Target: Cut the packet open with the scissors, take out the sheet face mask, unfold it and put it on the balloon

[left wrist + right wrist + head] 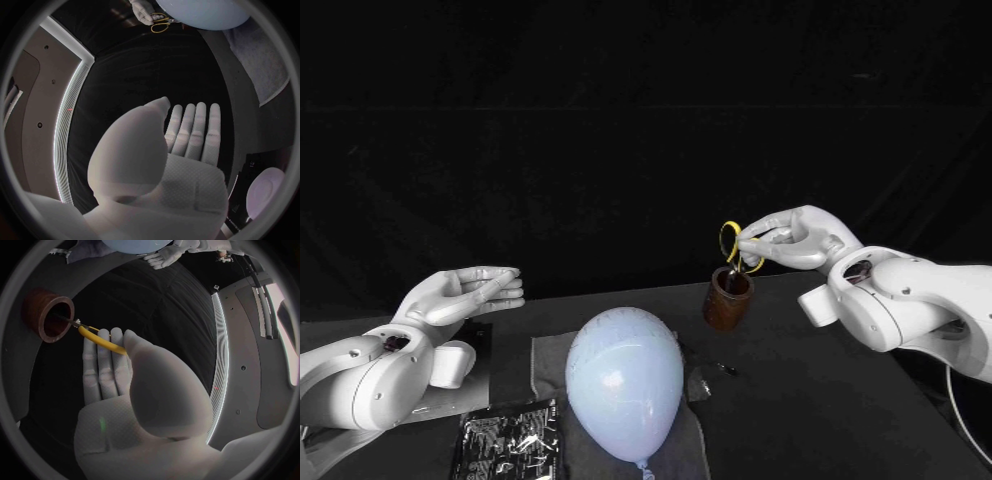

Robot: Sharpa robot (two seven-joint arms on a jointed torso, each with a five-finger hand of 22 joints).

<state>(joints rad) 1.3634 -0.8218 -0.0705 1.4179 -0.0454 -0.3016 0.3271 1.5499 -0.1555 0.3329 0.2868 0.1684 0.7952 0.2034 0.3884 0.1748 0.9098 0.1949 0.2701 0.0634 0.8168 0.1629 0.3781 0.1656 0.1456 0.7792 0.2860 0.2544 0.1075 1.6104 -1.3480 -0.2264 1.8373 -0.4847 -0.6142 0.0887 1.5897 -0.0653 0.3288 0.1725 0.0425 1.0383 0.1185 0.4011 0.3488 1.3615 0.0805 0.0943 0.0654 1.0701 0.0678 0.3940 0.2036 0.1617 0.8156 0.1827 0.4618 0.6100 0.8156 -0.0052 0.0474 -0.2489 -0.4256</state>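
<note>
Scissors (pixel 99 337) (yellow-handled) stand in brown cup (pixel 727 305), gripped by right hand (pixel 790 240).

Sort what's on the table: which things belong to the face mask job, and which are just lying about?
Job: scissors, held by the right hand; brown cup; packet; balloon.
Lying about: grey cloth under the balloon; white round object.

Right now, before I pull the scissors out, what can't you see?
Scissors: blades sunk in the brown holder, head and right wrist views.
Packet: near end cut off by the head view's bottom edge; print too small to read.
Small dark thing beside the balloon, head view: too small to name.
</note>
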